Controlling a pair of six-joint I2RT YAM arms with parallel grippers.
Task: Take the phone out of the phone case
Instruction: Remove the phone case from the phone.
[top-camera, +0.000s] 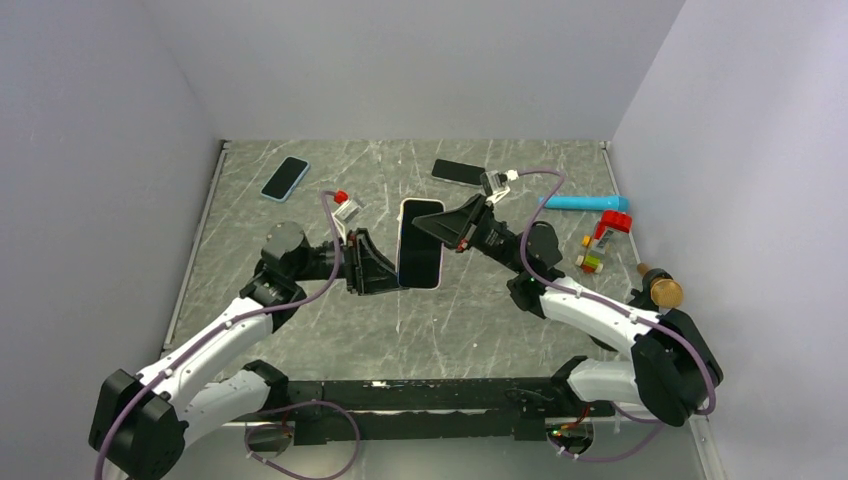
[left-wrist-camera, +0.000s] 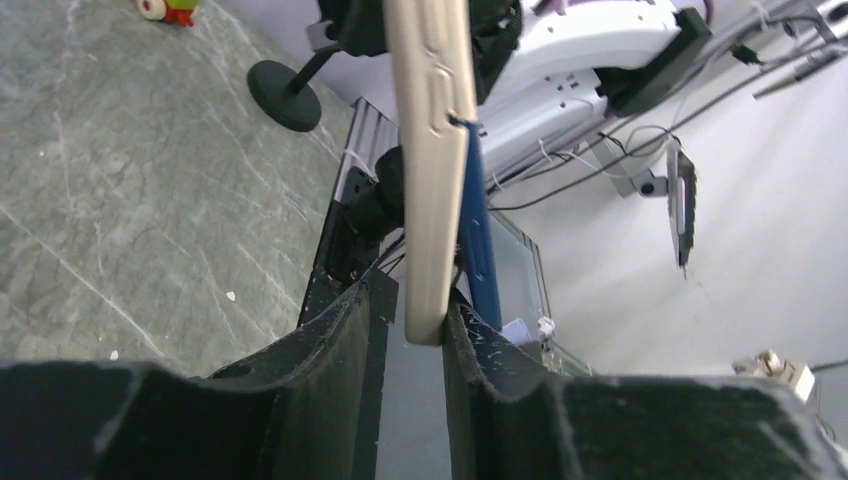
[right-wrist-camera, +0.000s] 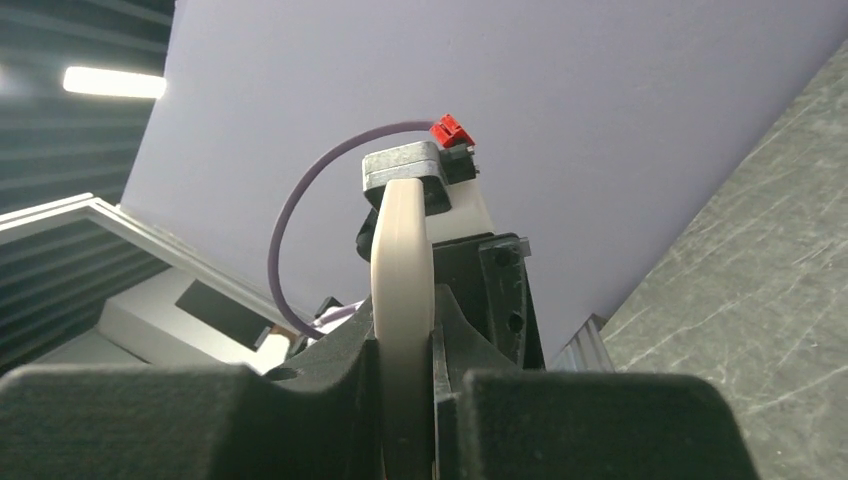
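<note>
Cream phone case (right-wrist-camera: 402, 260) sits edge-on, pinched in my right gripper (right-wrist-camera: 405, 360). My left gripper (left-wrist-camera: 412, 330) is open around its other end, and only that wrist view shows a blue edge (left-wrist-camera: 480, 240) just beside the case. From above, the phone (top-camera: 420, 243) shows its dark screen, held over the middle of the table (top-camera: 300, 320).

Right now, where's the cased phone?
Top view, centre of frame: the cased phone is held by the right gripper at its upper-right, with the left gripper open at its lower-left edge.

white-and-black arms (top-camera: 592, 310), purple cables (right-wrist-camera: 290, 210)
</note>
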